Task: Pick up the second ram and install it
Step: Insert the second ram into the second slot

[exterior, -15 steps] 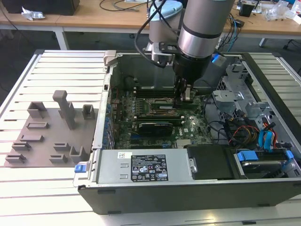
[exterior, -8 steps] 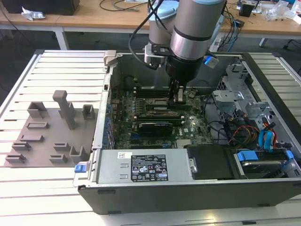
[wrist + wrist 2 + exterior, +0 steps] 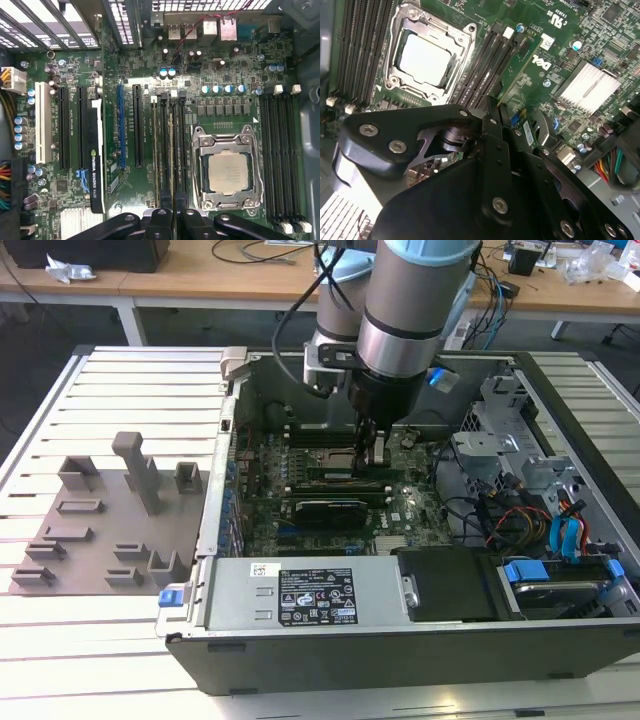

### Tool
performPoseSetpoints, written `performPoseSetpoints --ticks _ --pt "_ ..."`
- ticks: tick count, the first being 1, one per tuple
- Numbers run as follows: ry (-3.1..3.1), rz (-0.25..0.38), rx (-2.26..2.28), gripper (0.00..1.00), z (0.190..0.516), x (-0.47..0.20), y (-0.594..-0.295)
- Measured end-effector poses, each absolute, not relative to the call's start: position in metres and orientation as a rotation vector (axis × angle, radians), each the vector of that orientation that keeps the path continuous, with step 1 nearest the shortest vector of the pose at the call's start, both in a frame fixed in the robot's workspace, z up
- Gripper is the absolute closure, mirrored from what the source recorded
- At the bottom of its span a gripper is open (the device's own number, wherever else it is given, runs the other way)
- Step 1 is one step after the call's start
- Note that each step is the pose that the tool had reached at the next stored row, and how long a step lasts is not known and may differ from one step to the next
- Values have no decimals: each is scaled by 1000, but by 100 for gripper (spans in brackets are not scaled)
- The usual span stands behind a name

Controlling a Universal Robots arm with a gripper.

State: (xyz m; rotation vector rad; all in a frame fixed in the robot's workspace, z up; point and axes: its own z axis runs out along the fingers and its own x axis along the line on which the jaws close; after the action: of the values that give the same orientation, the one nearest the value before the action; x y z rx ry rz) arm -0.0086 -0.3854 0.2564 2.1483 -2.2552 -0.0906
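Gripper pinching the second ram edge-on, its long axis parallel to the slots beside the processor socket.

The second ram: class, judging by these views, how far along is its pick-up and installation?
Done: the pick-up. The end effector is shut on the second ram, a thin green strip seen edge-on. In hand: it hangs inside the case over the memory slots beside the processor socket. Left: seating. Whether the strip has entered a slot cannot be told.
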Motion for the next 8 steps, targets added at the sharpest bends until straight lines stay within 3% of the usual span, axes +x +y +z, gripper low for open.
performPoseSetpoints --ticks 8 --pt "-2255 -90 2149 87 244 -18 -385"
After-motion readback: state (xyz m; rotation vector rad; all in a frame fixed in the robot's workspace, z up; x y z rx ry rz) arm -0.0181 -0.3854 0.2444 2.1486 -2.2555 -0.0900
